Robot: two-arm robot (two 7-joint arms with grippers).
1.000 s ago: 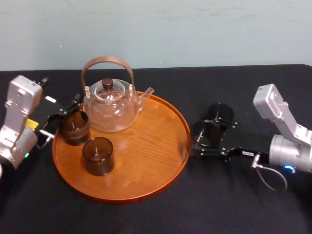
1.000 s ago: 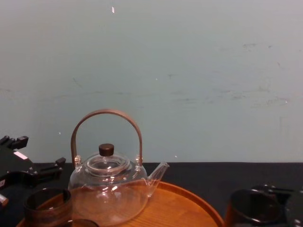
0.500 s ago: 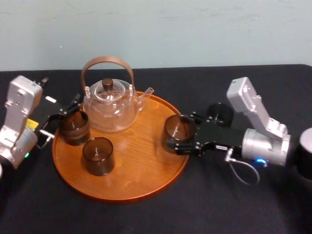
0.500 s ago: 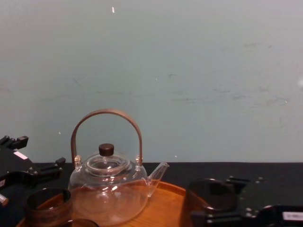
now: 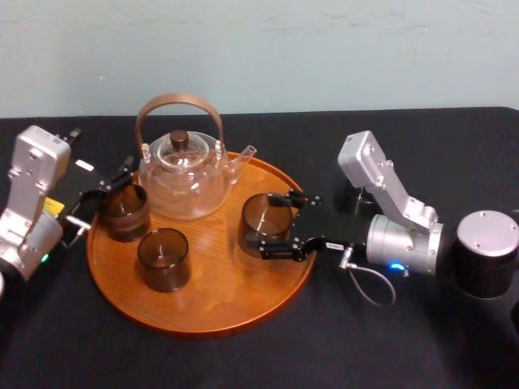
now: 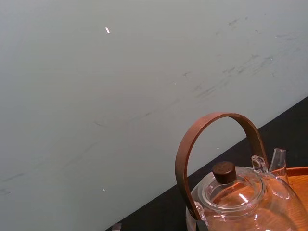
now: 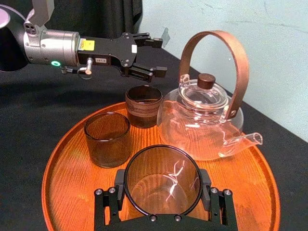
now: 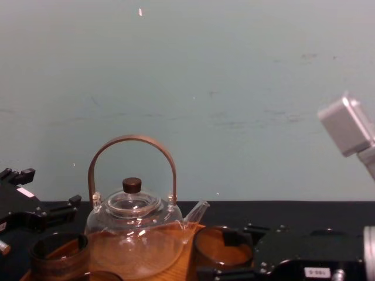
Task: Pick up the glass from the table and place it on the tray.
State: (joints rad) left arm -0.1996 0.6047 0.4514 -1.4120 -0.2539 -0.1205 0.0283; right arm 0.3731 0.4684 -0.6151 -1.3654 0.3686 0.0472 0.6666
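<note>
Tabletop tray bears teapot, two cups; right tool clasps glass.

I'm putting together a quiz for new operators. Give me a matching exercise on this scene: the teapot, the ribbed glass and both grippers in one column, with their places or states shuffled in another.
1. teapot
2. ribbed glass
3. left gripper
4. right gripper

A. shut on a smooth glass over the tray
B. standing on the tray, left of the teapot
C. open, by the tray's left edge
D. at the back of the tray, handle upright

Pairs: 1-D, 2-B, 3-C, 4-A
</note>
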